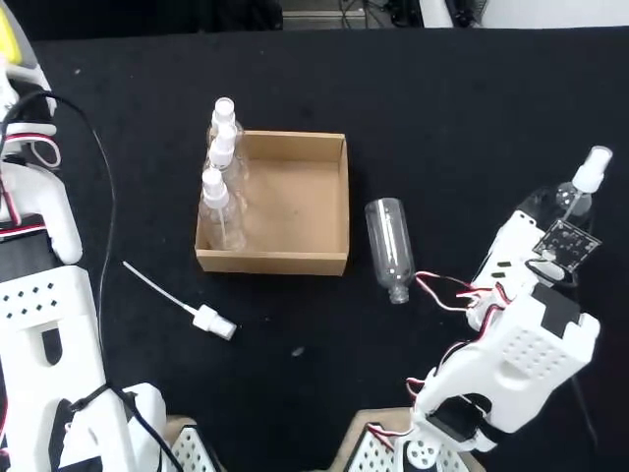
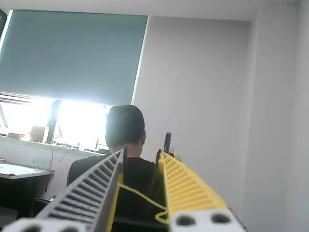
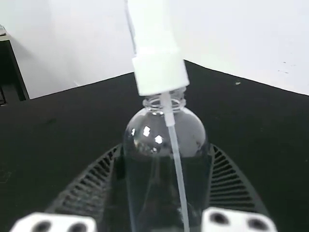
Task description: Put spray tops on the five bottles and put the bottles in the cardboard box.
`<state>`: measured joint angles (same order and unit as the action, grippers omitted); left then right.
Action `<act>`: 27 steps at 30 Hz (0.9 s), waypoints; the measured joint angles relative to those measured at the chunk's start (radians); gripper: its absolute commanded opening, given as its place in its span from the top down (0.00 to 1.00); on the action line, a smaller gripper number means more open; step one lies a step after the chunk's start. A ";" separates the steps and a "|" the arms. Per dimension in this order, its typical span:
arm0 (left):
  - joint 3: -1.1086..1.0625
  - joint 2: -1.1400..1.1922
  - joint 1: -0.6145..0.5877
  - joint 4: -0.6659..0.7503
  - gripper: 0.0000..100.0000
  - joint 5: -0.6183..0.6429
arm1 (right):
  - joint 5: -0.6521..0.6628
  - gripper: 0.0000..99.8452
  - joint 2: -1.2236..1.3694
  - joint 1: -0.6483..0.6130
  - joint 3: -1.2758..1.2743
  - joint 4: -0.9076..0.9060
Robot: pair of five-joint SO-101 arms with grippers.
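Note:
A cardboard box (image 1: 295, 261) holds three clear bottles (image 1: 218, 211) with white spray tops, upright along one wall. An uncapped bottle (image 1: 390, 246) lies on the table beside the box, and a loose spray top (image 1: 211, 320) with its long tube lies in front of it. My right gripper (image 3: 164, 151) is opening around another clear bottle (image 3: 164, 140), upright at the table's right side (image 1: 575, 197). A white spray top (image 3: 157, 63) sits on that bottle's neck with the threads showing below it. My left gripper (image 2: 142, 154) points up into the room, open by a narrow gap, holding nothing.
The black table (image 1: 442, 108) has free room behind and to the right of the box. The left arm's white body (image 1: 39, 295) and cables stand along the left edge. The right arm's body (image 1: 511, 364) fills the front right.

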<state>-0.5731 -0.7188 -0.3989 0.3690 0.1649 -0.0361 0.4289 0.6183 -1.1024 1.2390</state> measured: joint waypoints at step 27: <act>0.000 0.000 0.000 0.000 0.97 0.000 | 0.000 0.66 -0.212 -0.014 -0.117 -0.133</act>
<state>-0.5731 -0.7188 -0.3989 0.3690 0.1649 -0.0361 0.2171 0.6045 -1.2190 1.1055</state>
